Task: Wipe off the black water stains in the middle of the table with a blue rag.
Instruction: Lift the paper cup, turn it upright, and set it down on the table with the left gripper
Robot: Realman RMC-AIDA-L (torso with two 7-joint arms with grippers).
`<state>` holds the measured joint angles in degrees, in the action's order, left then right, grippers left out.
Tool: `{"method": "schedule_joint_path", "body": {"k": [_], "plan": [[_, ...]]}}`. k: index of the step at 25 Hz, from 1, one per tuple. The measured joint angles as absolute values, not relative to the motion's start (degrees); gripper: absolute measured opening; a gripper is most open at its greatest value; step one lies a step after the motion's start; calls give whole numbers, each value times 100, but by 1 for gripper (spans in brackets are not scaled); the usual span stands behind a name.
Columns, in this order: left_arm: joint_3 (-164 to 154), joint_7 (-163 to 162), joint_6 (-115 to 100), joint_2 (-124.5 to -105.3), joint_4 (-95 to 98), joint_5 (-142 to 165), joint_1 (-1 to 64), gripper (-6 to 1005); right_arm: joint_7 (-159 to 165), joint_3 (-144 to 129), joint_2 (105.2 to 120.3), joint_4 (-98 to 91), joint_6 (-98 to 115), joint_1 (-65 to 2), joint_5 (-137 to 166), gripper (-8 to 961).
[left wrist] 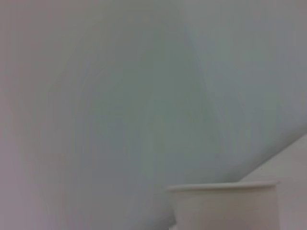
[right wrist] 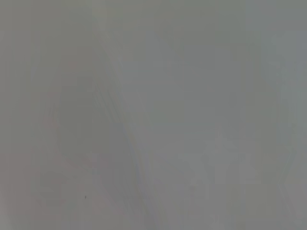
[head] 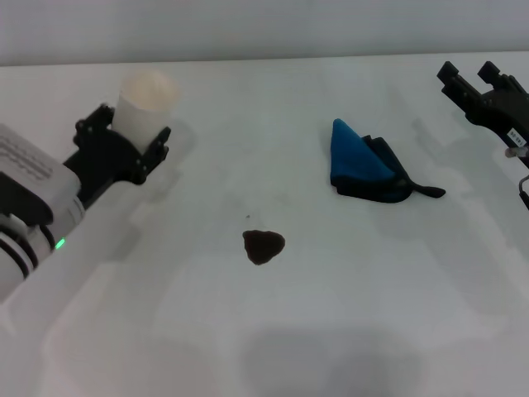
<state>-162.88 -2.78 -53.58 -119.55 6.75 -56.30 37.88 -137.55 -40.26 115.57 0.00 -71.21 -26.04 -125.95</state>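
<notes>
Blue rag (head: 368,169) lay bunched on worktop (head: 372,314), right of black stain (head: 263,246), long axis pointing rightward. Right gripper (head: 478,87) far right, jaws parted, empty. Left gripper (head: 132,136) clasped white paper cup (head: 147,101), far left.

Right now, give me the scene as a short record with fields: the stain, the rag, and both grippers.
stain: black water stains, one small blot mid-table, unwiped
rag: blue rag, crumpled, beyond and to the right of the blot, apart from it
left gripper: left gripper closed around a white cup, far left
right gripper: right gripper open, empty, far right edge
</notes>
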Motion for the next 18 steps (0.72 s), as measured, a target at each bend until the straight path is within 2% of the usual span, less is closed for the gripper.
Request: {"method": "schedule_joint_path", "body": {"k": [18], "plan": [[-16285,-71,-4833,-11979,1016,-5986,3341,642,-13755,-4025,11567,0,-7129,-2614,-12595,862]]}}
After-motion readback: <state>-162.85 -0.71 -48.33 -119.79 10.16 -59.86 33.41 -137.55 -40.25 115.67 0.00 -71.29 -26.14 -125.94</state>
